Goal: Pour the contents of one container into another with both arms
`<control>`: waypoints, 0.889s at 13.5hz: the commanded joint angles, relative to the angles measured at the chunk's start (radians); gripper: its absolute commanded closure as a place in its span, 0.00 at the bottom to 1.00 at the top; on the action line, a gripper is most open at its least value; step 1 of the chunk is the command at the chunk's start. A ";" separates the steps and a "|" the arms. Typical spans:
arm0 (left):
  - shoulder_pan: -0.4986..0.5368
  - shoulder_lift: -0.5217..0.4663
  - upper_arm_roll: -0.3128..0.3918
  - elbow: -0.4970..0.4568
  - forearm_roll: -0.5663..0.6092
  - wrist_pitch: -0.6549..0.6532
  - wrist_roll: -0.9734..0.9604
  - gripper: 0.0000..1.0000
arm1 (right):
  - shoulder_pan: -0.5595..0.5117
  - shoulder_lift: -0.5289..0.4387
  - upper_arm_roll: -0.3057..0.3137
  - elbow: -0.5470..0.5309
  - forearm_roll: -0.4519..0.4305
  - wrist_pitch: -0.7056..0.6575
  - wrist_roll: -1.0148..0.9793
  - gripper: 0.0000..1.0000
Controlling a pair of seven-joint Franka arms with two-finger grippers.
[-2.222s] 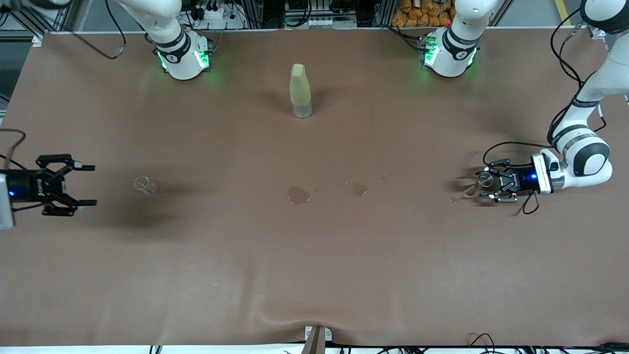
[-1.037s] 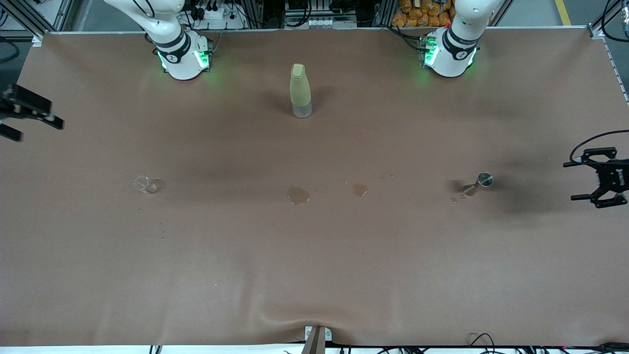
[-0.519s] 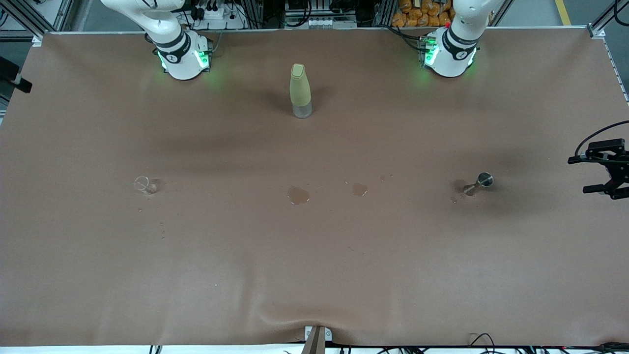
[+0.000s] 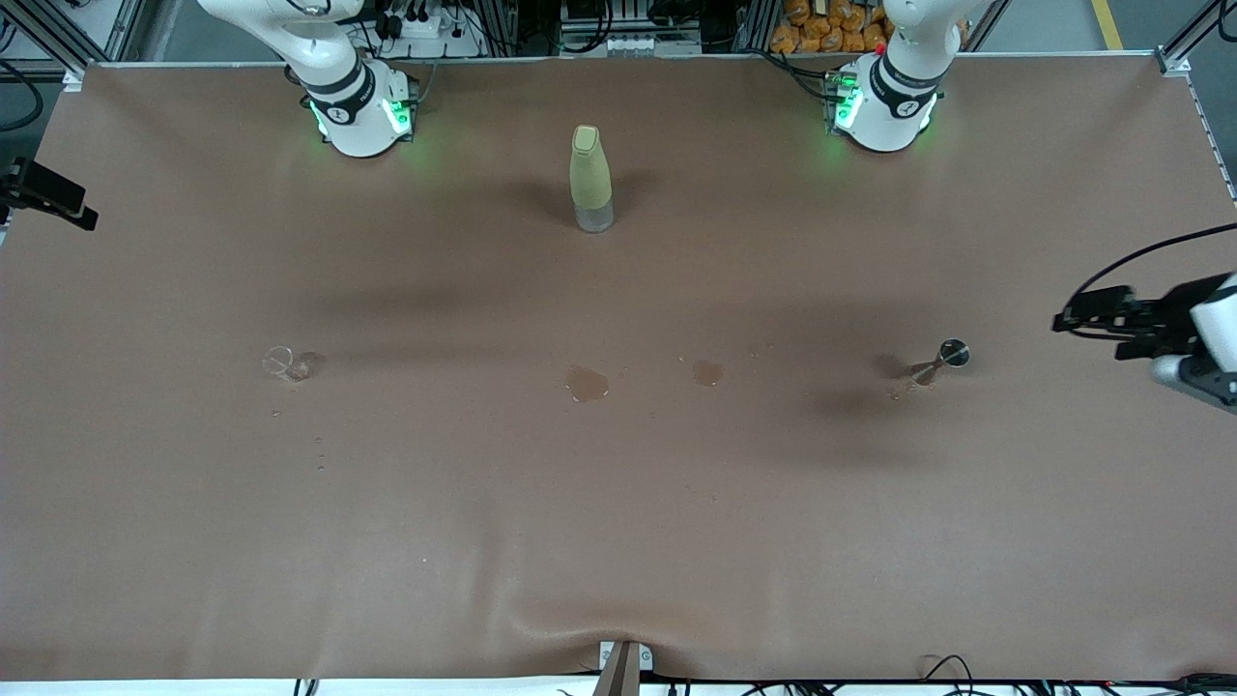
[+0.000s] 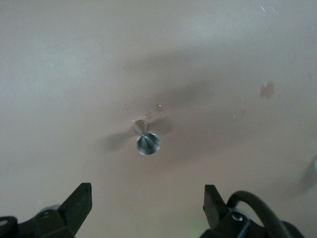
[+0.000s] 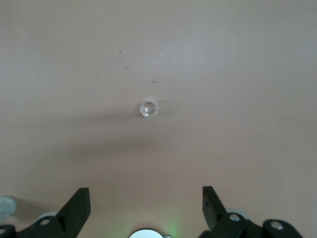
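Brown counter (image 4: 618, 541): glass cup (image 4: 283, 362) and metal jigger (image 4: 945, 358) stand released, puddles between. Left gripper (image 5: 146, 206) and right gripper (image 6: 146, 208) both wide, empty, at opposite counter edges. Next, left gripper goes back down to the metal jigger.

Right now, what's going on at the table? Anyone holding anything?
Nothing is held. The left tool hangs open at the left arm's end of the table, apart from the small metal cup standing there. The right tool is open at the right arm's end, apart from the small clear glass. A yellow bottle stands upright between the bases. Wet spots mark the brown cloth.
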 commanded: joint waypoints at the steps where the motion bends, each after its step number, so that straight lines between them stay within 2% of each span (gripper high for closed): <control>1: -0.048 -0.017 0.010 -0.022 0.034 0.051 -0.249 0.00 | 0.011 -0.039 0.001 -0.033 -0.007 0.021 -0.042 0.00; 5: -0.114 -0.015 0.009 -0.034 0.063 0.106 -0.490 0.00 | 0.010 -0.039 -0.004 -0.024 0.010 0.056 -0.073 0.00; 7: -0.151 -0.009 0.006 -0.040 0.111 0.109 -0.528 0.00 | 0.008 -0.039 -0.009 -0.026 0.052 0.056 -0.070 0.00; 10: -0.156 -0.020 0.001 -0.091 0.114 0.167 -0.565 0.00 | 0.011 -0.046 -0.006 -0.026 0.051 0.056 -0.066 0.00; 12: -0.162 -0.021 0.009 -0.093 0.102 0.186 -0.571 0.00 | 0.011 -0.043 -0.004 -0.019 0.051 0.056 -0.064 0.00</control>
